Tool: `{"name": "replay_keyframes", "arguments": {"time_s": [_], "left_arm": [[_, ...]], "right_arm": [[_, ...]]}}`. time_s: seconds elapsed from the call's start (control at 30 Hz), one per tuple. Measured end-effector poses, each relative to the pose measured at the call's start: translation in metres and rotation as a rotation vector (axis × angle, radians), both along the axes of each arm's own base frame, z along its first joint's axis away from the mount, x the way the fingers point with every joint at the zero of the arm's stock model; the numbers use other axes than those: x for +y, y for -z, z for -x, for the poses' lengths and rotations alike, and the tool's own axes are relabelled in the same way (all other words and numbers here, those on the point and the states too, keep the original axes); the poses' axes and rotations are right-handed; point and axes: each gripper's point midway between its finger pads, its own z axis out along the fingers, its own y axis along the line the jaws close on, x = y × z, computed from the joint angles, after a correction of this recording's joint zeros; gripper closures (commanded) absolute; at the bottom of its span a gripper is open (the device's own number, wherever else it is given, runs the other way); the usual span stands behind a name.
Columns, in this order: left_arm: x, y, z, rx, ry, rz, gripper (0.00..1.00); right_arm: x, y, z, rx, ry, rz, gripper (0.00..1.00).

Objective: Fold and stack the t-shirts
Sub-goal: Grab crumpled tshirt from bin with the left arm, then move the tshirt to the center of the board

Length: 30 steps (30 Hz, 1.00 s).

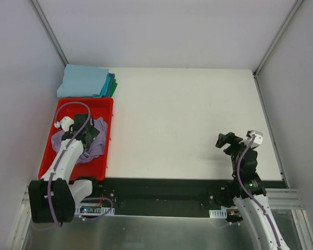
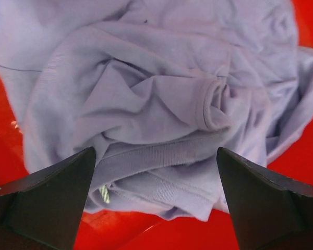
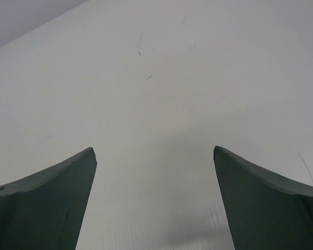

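Inside the red bin [image 1: 108, 112], which sits at the left edge of the white table [image 1: 188, 120], you have the lavender t-shirt [image 2: 161, 99] lying crumpled and unfolded. In the left wrist view the bin's red floor shows around the heap. Your left gripper [image 2: 155, 151] hangs directly over that cloth with its jaws spread wide, one dark finger on either side of the bundle. Nothing is pinched between them, and you cannot tell from these views whether the tips touch the fabric. From above, the left arm [image 1: 68, 156] reaches up over the bin's near half, and lavender cloth bulges out on both sides of the gripper.

Just beyond the bin's far rim sits the stack of folded t-shirts [image 1: 83, 80]. A light blue one lies on top, and teal and green edges peek out along the stack's right side. Whether the stack touches the rim or only sits close to it is hard to say.

Well to the right of the bin, across the table, your right gripper [image 1: 224, 139] hovers near the table's near edge. Its jaws also stand wide apart. The right wrist view shows only white tabletop between the fingers, so it has hold of nothing.
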Motion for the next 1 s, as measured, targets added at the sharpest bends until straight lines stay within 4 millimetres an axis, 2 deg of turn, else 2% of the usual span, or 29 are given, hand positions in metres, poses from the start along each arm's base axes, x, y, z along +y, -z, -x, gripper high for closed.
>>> {"name": "replay_keyframes", "arguments": {"time_s": [0.07, 0.13, 0.17, 0.2, 0.23, 0.27, 0.4, 0.5, 0.57, 0.6, 0.8, 0.87, 0.97, 1.0], "left_arm": [[-0.002, 0.015, -0.003, 0.049, -0.002, 0.041, 0.09], [-0.005, 0.029, -0.006, 0.090, 0.007, 0.074, 0.24], [-0.006, 0.035, -0.007, 0.106, 0.011, 0.082, 0.40], [-0.008, 0.040, -0.008, 0.122, 0.016, 0.092, 0.61], [-0.009, 0.045, -0.009, 0.141, 0.021, 0.097, 0.90], [-0.009, 0.048, -0.011, 0.154, 0.024, 0.104, 1.00], [-0.016, 0.047, -0.022, 0.147, 0.075, 0.142, 1.00], [-0.022, 0.027, -0.026, 0.068, 0.105, 0.156, 1.00], [-0.022, -0.003, -0.033, -0.045, 0.123, 0.141, 1.00], [-0.021, -0.025, -0.037, -0.126, 0.135, 0.126, 1.00], [-0.024, -0.190, -0.053, -0.606, 0.226, 0.029, 1.00], [-0.034, -0.249, -0.060, -0.739, 0.290, 0.033, 1.00], [-0.058, -0.320, -0.075, -0.880, 0.429, 0.063, 1.00], [-0.068, -0.338, -0.081, -0.908, 0.478, 0.072, 1.00]], "right_arm": [[0.001, 0.004, 0.000, 0.019, -0.007, 0.003, 0.04], [0.003, 0.006, 0.000, 0.027, -0.017, 0.005, 0.04], [0.004, 0.006, 0.000, 0.029, -0.022, 0.006, 0.04], [0.005, 0.006, 0.000, 0.030, -0.028, 0.005, 0.04], [0.006, 0.006, 0.000, 0.030, -0.033, 0.005, 0.04], [0.006, 0.006, 0.000, 0.030, -0.035, 0.005, 0.04], [0.007, 0.006, 0.000, 0.026, -0.041, 0.005, 0.04], [0.008, 0.003, 0.000, 0.014, -0.046, 0.002, 0.04], [0.008, 0.001, 0.000, 0.007, -0.050, 0.000, 0.04], [0.009, 0.000, 0.001, 0.003, -0.053, -0.002, 0.04], [0.012, -0.006, 0.001, -0.026, -0.070, -0.014, 0.04], [0.013, -0.008, 0.002, -0.038, -0.074, -0.021, 0.04], [0.014, -0.013, 0.002, -0.058, -0.080, -0.028, 0.04], [0.014, -0.014, 0.003, -0.067, -0.080, -0.031, 0.04]]}}
